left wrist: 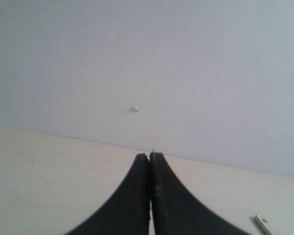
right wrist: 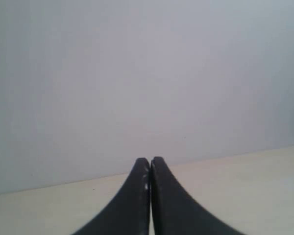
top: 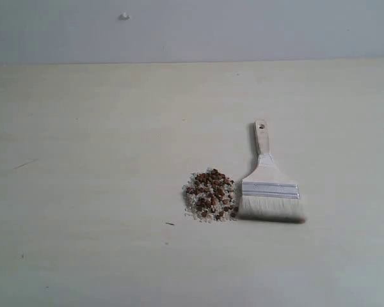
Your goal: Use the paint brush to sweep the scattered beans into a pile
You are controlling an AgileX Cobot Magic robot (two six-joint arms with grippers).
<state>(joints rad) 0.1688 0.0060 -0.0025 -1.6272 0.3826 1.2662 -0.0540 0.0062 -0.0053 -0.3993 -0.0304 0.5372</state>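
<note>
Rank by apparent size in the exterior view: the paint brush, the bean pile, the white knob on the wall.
1. Wide flat paint brush, cream bristles, wooden handle: largest.
2. Compact pile of reddish-brown beans: narrower than the brush head.
3. Tiny white knob on the grey wall: smallest, though farther away, so true size is unsure.

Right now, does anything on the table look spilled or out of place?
Nothing serious. The reddish-brown beans form one compact heap beside the cream bristles of the wooden-handled paint brush. One tiny dark speck lies apart from the heap; too small to identify.
</note>
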